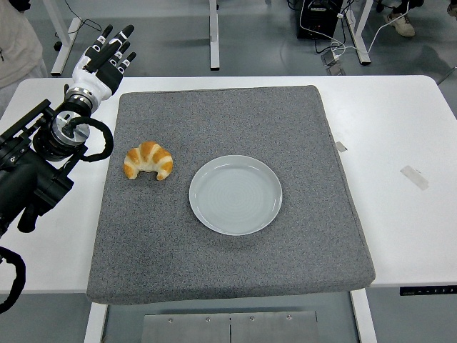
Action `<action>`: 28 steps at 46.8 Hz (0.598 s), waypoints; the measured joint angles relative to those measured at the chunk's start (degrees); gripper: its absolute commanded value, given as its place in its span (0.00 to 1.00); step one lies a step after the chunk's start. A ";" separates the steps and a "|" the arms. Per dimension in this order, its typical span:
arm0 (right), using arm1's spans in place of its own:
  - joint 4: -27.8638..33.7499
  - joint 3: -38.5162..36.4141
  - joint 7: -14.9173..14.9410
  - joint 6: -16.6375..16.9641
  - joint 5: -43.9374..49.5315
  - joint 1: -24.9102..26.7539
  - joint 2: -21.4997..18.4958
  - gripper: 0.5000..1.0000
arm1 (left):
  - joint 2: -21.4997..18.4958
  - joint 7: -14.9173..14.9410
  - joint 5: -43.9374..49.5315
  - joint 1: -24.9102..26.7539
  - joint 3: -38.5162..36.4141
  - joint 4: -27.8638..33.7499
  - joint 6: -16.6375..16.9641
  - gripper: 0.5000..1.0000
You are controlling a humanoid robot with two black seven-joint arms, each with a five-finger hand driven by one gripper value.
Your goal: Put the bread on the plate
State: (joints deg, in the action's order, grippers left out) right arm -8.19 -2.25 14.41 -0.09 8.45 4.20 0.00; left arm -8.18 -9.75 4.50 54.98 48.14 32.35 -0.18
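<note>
Bright, even overhead light. White surface (400, 121) near overexposed, no hard glare. Soft short shadow under croissant (148, 161); faint sheen on plate (235, 194). Focus sharp throughout; slight edge distortion.

left arm (32, 168): cut by left edge | person (18, 43): cropped top-left

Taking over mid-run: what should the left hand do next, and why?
Probably bring the left hand back toward the robot and down over the croissant. The hand is open, raised past the mat's far left corner, and the plate is empty.
</note>
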 measured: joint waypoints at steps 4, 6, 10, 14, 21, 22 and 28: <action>0.01 0.00 0.00 0.00 0.00 -0.06 0.00 1.00 | 0.03 0.00 -0.17 0.14 0.01 0.00 0.00 0.95; 0.01 0.00 0.00 0.00 0.00 -0.06 0.00 1.00 | 0.06 0.00 -0.25 0.14 0.00 0.00 0.00 0.95; 0.01 -0.01 0.00 0.00 0.01 -0.04 0.00 1.00 | 0.04 0.00 -0.45 0.10 -0.04 0.00 0.00 0.95; 0.01 0.00 0.00 0.00 0.01 -0.03 0.00 1.00 | 0.02 0.00 -0.63 0.09 -0.06 0.00 0.00 0.95; 0.00 -0.01 0.00 0.00 0.01 -0.04 0.00 1.00 | -0.28 0.42 -3.06 0.20 -1.94 0.00 -0.26 0.95; 0.01 -0.01 0.01 0.00 0.01 -0.03 0.00 1.00 | -0.50 0.44 -3.56 0.24 -2.66 0.00 -0.31 0.95; 0.01 -0.01 0.01 0.00 0.01 -0.04 0.00 1.00 | -3.92 0.28 -7.95 1.47 -10.00 0.00 -1.99 0.95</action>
State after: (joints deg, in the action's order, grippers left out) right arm -8.17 -2.26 14.42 -0.09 8.46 4.17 0.00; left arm -12.10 -9.47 -3.45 56.45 38.14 32.35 -2.17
